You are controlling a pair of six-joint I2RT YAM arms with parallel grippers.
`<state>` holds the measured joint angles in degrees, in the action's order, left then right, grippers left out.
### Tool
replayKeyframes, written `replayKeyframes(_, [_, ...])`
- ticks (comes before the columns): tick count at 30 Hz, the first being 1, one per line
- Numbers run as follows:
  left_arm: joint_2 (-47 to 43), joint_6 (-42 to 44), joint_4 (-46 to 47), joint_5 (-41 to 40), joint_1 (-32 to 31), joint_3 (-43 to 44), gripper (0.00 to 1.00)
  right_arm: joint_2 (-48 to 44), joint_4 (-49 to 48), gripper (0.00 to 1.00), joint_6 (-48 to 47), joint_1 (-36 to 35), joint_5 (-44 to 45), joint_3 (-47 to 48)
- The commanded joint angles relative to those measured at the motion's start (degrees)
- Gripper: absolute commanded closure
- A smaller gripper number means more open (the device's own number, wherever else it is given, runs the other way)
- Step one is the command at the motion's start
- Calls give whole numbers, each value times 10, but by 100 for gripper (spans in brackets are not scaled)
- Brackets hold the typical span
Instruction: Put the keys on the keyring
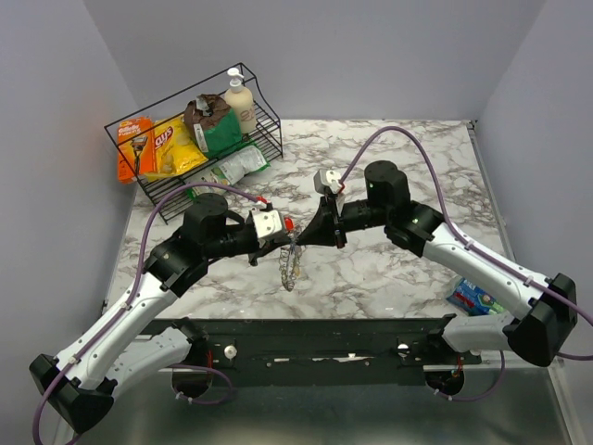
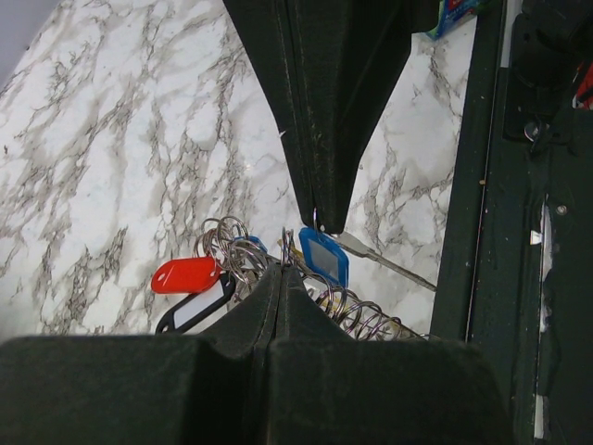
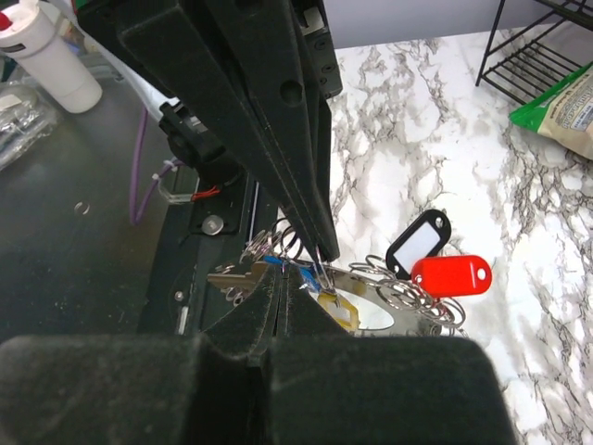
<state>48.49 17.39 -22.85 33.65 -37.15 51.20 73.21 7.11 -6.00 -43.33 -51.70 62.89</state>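
A bunch of silver wire rings, the keyring (image 1: 292,267), hangs between my two grippers above the marble table. My left gripper (image 1: 278,243) is shut on a wire ring of the bunch (image 2: 285,248). My right gripper (image 1: 310,236) is shut on a thin ring just above a blue tag (image 2: 324,256). A silver key (image 2: 384,263) sticks out beside the blue tag and also shows in the right wrist view (image 3: 233,278). A red tag (image 2: 185,274), a black tag (image 2: 196,310) and a yellow tag (image 3: 339,311) hang from the rings. The two gripper tips nearly touch.
A black wire basket (image 1: 267,139) with snack bags and a bottle stands at the back left. A blue packet (image 1: 473,298) lies by the right arm. The black base rail (image 1: 306,338) runs along the near edge. A white bottle (image 3: 46,60) stands off the table.
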Motion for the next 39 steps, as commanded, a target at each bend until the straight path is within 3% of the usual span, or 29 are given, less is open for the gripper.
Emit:
replayKeyframes(1, [-4,-2,23,2,-2,20,100,11,19,100,4,-10,38,27])
replayKeyframes(20, [-11,-2,18,2,-4,16,100,23,48,100,21,-13,132,37])
replayKeyframes(34, [-40,-5,55,37,-6,-6,100,37,49,100,29,-13,128,40])
replayKeyframes(37, [-45,-8,63,39,-6,-10,100,33,49,96,27,-13,129,38])
replayKeyframes(39, [-44,-8,64,36,-6,-10,100,25,49,87,23,-13,129,34])
